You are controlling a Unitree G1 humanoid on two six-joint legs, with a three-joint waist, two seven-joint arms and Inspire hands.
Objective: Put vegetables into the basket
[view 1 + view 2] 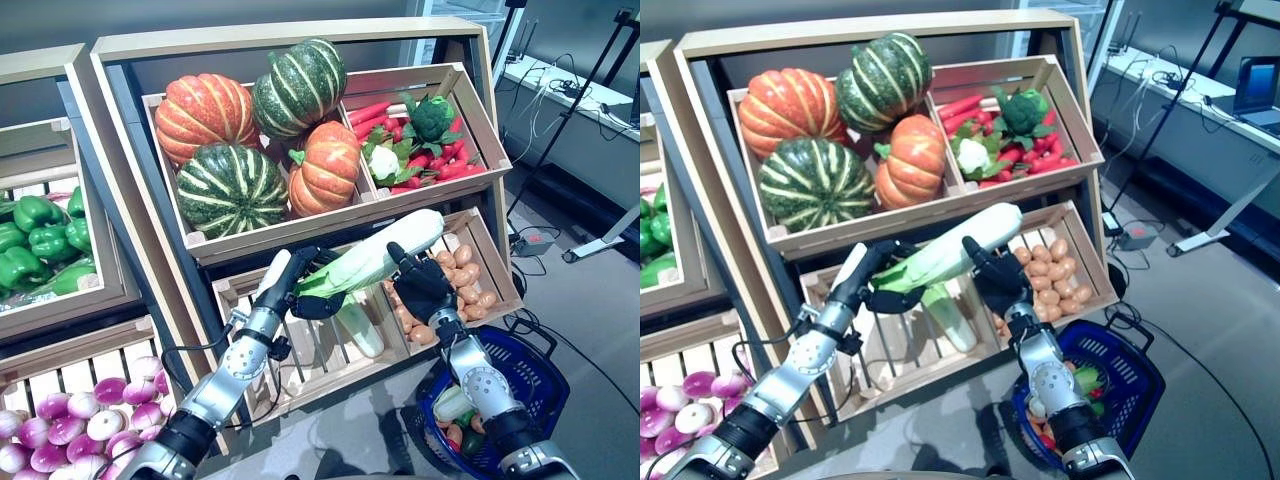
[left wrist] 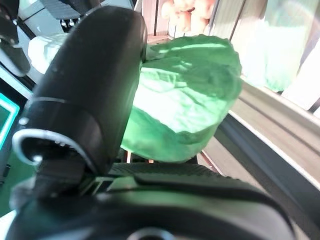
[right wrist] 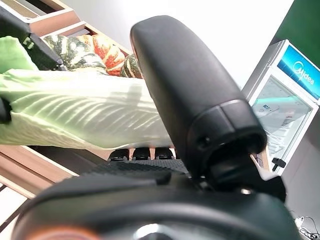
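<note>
A long napa cabbage (image 1: 372, 258), pale cream along its ribbed stalk and crinkled bright green at its leafy end, is held in the air by the robot's left hand, in front of the lower shelf of a wooden produce stand (image 1: 120, 180). The left hand (image 1: 305, 285), dark and smooth, has its fingers and thumb curled round the green leafy end. The right hand (image 1: 420, 285) is spread open beside the pale stalk, not yet gripping the cabbage. The cabbage lies tilted, its white rounded tip higher and pointing toward the upper right.

Behind it, a second pale cabbage (image 1: 360, 325) lies in a slatted wooden crate (image 1: 300, 365). Just to the right, a compartment holds small, rounded tan potatoes (image 1: 462, 285). On the shelf above, a crate holds ribbed pumpkins (image 1: 255, 130), some orange and some striped dark green, beside red peppers, cauliflower and broccoli (image 1: 432, 115).

A dark blue plastic basket (image 1: 530, 375) with open lattice walls sits on the grey floor below the right arm, well apart from the cabbage, with a few vegetables already inside
</note>
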